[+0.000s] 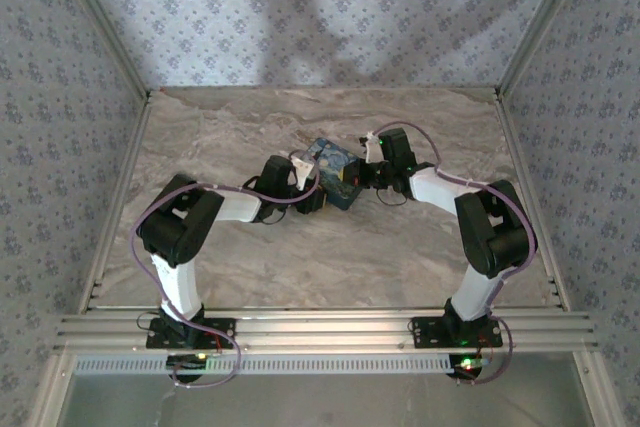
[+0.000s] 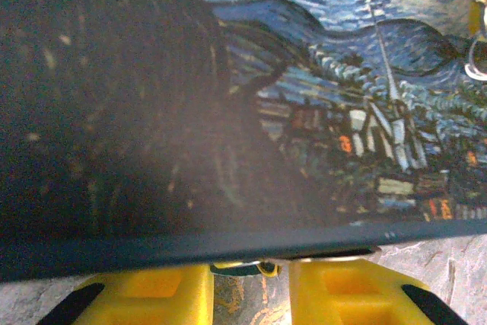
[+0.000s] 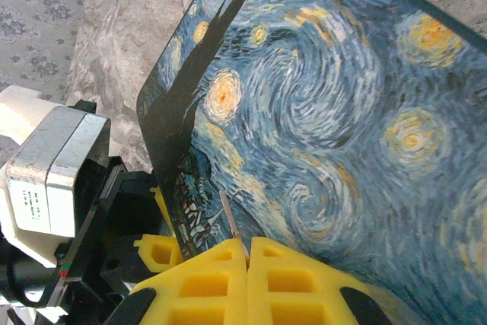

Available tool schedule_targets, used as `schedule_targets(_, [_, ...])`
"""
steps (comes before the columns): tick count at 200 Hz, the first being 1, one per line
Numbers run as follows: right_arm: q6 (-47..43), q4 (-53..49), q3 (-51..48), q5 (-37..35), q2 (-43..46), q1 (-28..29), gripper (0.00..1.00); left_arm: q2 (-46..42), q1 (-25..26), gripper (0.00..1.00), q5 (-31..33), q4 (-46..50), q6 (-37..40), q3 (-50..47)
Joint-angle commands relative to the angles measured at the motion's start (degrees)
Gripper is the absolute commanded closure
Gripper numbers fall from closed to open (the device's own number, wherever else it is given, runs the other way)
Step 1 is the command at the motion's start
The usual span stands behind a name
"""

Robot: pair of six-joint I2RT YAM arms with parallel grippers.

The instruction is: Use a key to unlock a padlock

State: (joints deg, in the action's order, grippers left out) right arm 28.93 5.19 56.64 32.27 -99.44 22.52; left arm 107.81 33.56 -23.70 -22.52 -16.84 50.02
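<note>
Right claw (image 3: 245, 245), pinched shut on a thin metal key (image 3: 227, 211), faces a blue painted box (image 3: 319, 135); left claw (image 2: 251, 283) is partly open; unlocking judged not yet done.

From my console I saw the blue box (image 1: 335, 173), painted with a swirling night sky, sitting between the left pincer (image 1: 308, 187) and the right pincer (image 1: 366, 179), close against both. Its village scene stood just beyond the left pincer's fingertips, with its dark lower edge overhanging them. Its starry face tilted up just ahead of the right pincer. The grey-veined marble table (image 1: 300, 267) spread beneath both pincers. Floral wallpapered walls (image 1: 300, 17) rose well beyond them, and aluminium rails (image 1: 320, 332) lay well behind them.
</note>
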Motion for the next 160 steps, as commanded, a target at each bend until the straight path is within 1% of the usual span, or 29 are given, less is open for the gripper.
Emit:
schedule_targets(1, [-1.21, -4.40, -0.13, -2.86, -1.09, 0.52, 1.00, -0.09, 0.63, 0.74, -0.33, -1.73, -1.49, 1.59])
schedule_targets(47, [-4.08, -3.00, -1.85, -5.98, 6.39, 0.51, 1.00, -2.53, 1.95, 0.76, -1.25, 0.27, -5.39, 1.14])
schedule_targets(86, [-8.04, -3.42, -7.36, -9.37, 14.68, 1.86, 1.00, -4.35, 2.79, 0.76, -2.17, 2.64, -10.12, 0.93])
schedule_targets(117, [-12.29, -3.61, -14.10, -16.74, 20.88, 7.47, 1.00, -5.65, 2.95, 0.77, -3.58, 4.63, -15.13, 1.22])
schedule_targets(145, [-14.37, -0.05, -20.42, -23.37, 24.06, 12.65, 1.00, -6.21, 3.05, 0.77, -5.44, 6.22, -18.40, 1.88])
schedule_targets(160, [-14.92, 3.33, -23.95, -25.12, 24.79, 14.55, 1.00, -6.37, 3.09, 0.77, -6.11, 6.88, -19.98, 2.04])
